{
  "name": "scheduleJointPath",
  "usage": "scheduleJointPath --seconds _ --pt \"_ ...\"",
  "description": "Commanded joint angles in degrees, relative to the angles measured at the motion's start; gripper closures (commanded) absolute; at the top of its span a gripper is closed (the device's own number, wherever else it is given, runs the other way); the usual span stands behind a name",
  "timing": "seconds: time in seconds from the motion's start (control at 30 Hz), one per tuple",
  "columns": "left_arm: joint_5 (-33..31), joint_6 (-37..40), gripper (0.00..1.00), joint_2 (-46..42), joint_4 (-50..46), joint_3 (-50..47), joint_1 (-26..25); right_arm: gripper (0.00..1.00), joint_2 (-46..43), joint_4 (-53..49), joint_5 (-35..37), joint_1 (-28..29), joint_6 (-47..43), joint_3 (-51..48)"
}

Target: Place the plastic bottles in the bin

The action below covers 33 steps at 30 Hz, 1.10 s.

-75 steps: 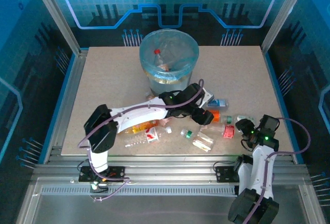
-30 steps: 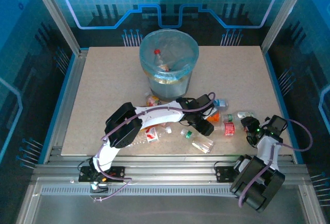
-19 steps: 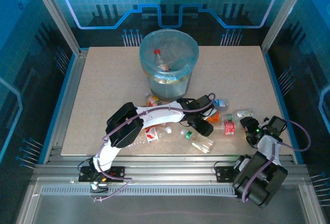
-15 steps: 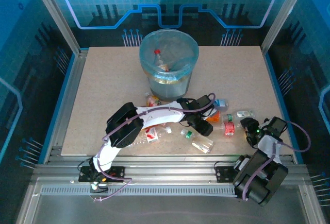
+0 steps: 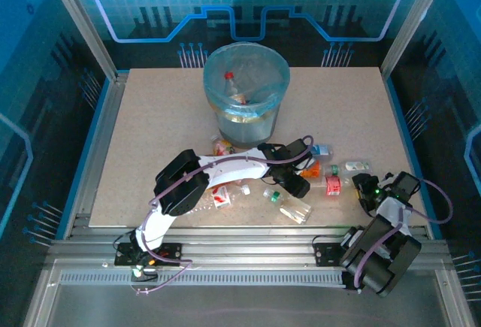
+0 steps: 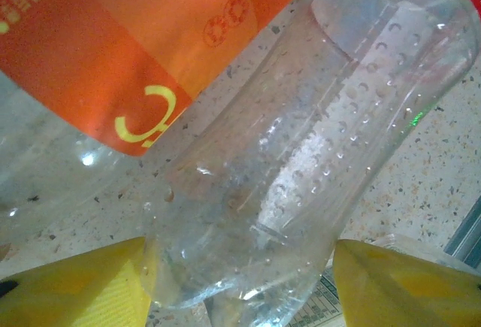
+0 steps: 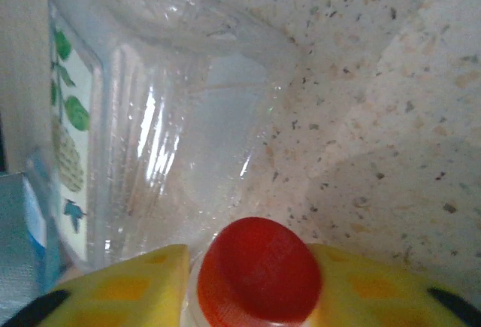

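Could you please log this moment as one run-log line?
left fingers: gripping clear bottle | right fingers: shut on red cap | bin: partly filled

Dim blue booth from above; bright, soft close-ups at the wrists.

In the top view the bench (image 5: 150, 124) is lit evenly and coolly with only faint shadows, blue panels glow round it, and the corners fall dark. At the left wrist the clear bottle (image 6: 301, 139) carries white streaks of glare and a green glint, and the yellow fingers (image 6: 75, 286) are blurred. At the right wrist the red-capped bottle (image 7: 259, 270) is out of focus, glare streaks the leaf-label bottle (image 7: 150, 139), and a grey shadow crosses the bench.
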Motion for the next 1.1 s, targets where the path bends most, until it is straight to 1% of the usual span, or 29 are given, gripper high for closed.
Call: scheduleJointPath --seconds 0.0,0.13,0.2,0.27,0.33,0.47,0.57,0.7,0.83,1.07 --pt "-1.59 -0.96 0.36 -0.29 0.45 -0.57 -0.24 0.79 -2.00 -1.25 -0.43 -0.80 -0.81 -0.56" --pt "-1.77 -1.00 0.36 -0.40 0.83 -0.51 -0.23 0.80 -4.90 -2.02 1.10 -0.85 -0.55 -1.39" --pt "-1.88 -1.15 0.36 -0.70 1.00 -0.71 -0.28 0.82 -6.30 -2.40 1.04 -0.85 -0.15 -1.43" --pt "-1.96 -1.18 0.36 -1.43 1.15 -0.74 -0.28 0.87 -7.63 -3.09 0.67 -0.85 0.23 -1.10" --pt "-2.10 -1.11 0.37 -2.17 1.20 -0.74 -0.29 0.90 -8.99 -4.31 0.12 -0.85 0.67 -0.66" --pt "-2.40 -1.13 0.35 -5.75 2.33 -1.48 -0.28 1.00 -13.40 -8.02 -1.17 -0.88 1.87 1.27" --pt "-2.68 -0.76 0.33 -9.04 3.93 -1.71 -0.28 1.00 -17.89 -11.17 -0.71 -0.79 2.77 3.14" --pt "-3.26 0.68 0.33 -11.93 5.73 -0.78 -0.23 1.00 -21.52 -10.05 -0.12 0.23 7.06 2.88" --pt "-3.79 2.02 0.33 -14.32 5.60 0.87 -0.27 1.00 -27.34 -12.02 3.72 2.25 9.26 4.79" --pt "-3.89 3.11 0.33 -18.86 5.51 2.15 -0.28 1.00 -26.27 -16.85 4.67 5.51 7.13 11.61"
